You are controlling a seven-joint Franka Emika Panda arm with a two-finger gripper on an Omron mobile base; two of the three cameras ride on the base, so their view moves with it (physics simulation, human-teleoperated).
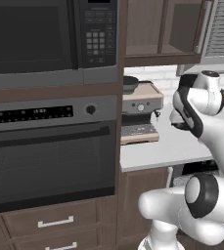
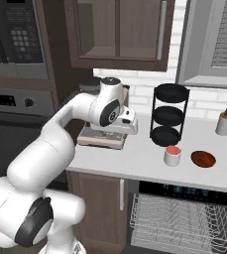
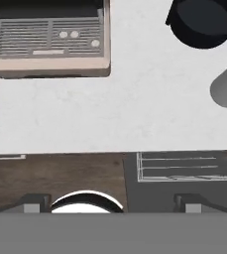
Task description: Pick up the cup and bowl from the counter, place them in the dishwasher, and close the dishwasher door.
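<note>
Hand (image 3: 111, 202): hovering over the front edge of the tabletop (image 2: 135, 161), looking straight down; fingertips (image 3: 33, 202) standing wide apart, gripping nothing.
Cup (image 2: 173, 156): sitting upright on the tabletop, pale outside and red inside, just in front of the black three-tier rack (image 2: 169, 114); showing at the right edge of the hand view, well apart from the hand.
Bowl (image 2: 203, 158): resting on the tabletop just right of the cup, reddish-brown, not touching it.
Dishwasher (image 2: 184, 190): sitting under the tabletop below cup and bowl, dark control strip glowing with small blue-green lights; grey wire rack (image 2: 184, 218) sticking out in front.
Coffee machine (image 1: 140, 105): standing at the tabletop's left end, grille tray facing forward.
Bottle (image 2: 224, 122): standing near the back wall, right of the three-tier rack.
Writing: microwave keypad (image 1: 96, 41) and oven display (image 1: 35, 114) carrying marks too small for reading; nothing legible on the cup or bowl.
</note>
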